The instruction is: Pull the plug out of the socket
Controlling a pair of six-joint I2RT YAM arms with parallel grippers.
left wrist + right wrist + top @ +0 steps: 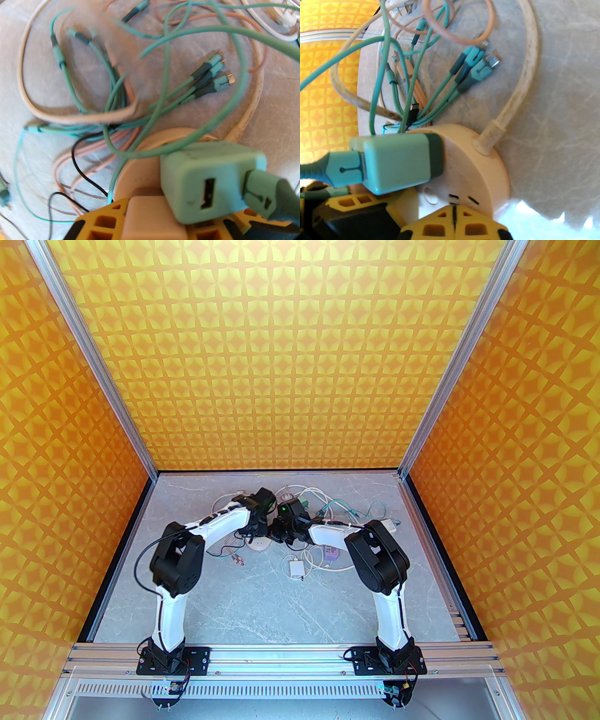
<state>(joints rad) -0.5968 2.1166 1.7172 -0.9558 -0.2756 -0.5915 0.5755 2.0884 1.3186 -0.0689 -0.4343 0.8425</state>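
Both arms fold in from their bases and meet over the middle of the grey marbled desk point(281, 605). The left arm point(225, 521) has its elbow raised and its white forearm slanting forward and inward. The right arm point(328, 533) mirrors it, with its wrist dipped toward the same spot.

The pale green square charger plug point(206, 180) sits in the face of the round cream plastic socket point(478, 164), its dark green end flush against that face. A teal connector point(264, 194) is plugged into one of the plug's two ports.

The left claw point(173, 220) comes at the plug from behind. Its yellow fingers stand part-way apart with a cream block between them, and the plug just beyond.

The right claw point(453, 220) has its yellow fingers pressed together, the tips against the socket's face near its slots.

A thick cream cable point(525, 70) leaves the socket's rim. Loose teal and salmon cables point(112, 93) lie tangled beyond it on the desk.
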